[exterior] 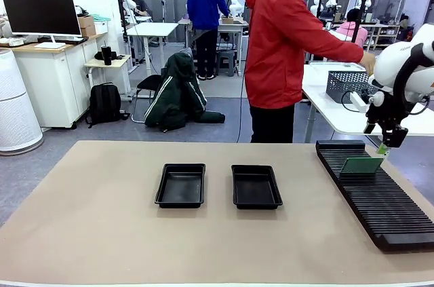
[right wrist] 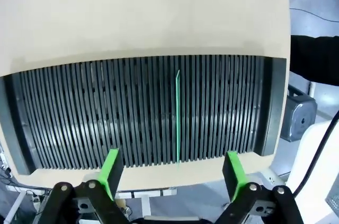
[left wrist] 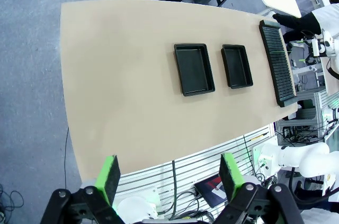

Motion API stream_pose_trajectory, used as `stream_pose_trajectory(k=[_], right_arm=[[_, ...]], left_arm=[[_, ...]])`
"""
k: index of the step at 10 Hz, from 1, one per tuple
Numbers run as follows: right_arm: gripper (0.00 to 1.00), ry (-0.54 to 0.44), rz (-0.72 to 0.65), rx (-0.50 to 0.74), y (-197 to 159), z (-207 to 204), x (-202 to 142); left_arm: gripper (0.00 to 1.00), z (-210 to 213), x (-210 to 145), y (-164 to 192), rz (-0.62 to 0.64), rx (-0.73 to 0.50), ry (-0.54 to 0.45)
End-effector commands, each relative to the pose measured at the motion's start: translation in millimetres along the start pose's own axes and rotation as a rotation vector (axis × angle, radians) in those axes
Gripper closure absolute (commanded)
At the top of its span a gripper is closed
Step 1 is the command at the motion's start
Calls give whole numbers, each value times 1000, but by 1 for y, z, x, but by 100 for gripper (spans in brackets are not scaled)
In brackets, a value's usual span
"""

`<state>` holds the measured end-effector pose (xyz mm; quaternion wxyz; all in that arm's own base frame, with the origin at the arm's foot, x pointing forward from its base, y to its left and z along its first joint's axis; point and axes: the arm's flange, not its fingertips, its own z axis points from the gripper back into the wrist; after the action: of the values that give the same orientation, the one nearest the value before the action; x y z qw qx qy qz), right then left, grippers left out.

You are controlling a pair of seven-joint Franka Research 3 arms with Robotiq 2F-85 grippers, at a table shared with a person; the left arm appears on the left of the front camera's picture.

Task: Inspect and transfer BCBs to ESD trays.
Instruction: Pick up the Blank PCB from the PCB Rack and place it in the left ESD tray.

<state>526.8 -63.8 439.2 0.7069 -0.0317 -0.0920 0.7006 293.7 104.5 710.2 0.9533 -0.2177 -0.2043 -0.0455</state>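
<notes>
The table (exterior: 102,219) is shown from the robot's side, with a person in a red jacket (exterior: 285,49) standing at its far edge. A long ribbed rack (exterior: 380,209) lies along the table's right side. The left ESD tray (exterior: 180,185) and the right ESD tray (exterior: 256,186) are set side by side near the middle, well apart from the rack, and both are seen to be empty. One BCB (exterior: 361,165) is held upright in a slot near the rack's far end.

Risk is judged to lie in the pick-up. The board is thin and stands edge-on, so if the grip were taken off-centre it could be tilted and jammed in its slot. A descent taken too deep could bring the pads against the ribs. A weak hold on so narrow an edge could let the board slip during the carry to a tray.

The right tool (exterior: 384,144) hangs just above the BCB with its jaws spread wide. Nothing is held, and no contact is seen. In the right wrist view the board's edge lines up between the pads (right wrist: 111,168). The left tool (left wrist: 168,173) is likewise spread wide and empty, high above the table.
</notes>
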Motion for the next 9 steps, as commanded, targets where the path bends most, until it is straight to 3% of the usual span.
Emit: stream_pose_trajectory(k=[1, 9], right_arm=[[0, -31, 41, -18, -3, -19, -11], [0, -52, 34, -54, 1, -69, -22]], left_arm=[[0, -1, -1, 1, 1, 1, 0], [0, -1, -1, 1, 1, 1, 0]])
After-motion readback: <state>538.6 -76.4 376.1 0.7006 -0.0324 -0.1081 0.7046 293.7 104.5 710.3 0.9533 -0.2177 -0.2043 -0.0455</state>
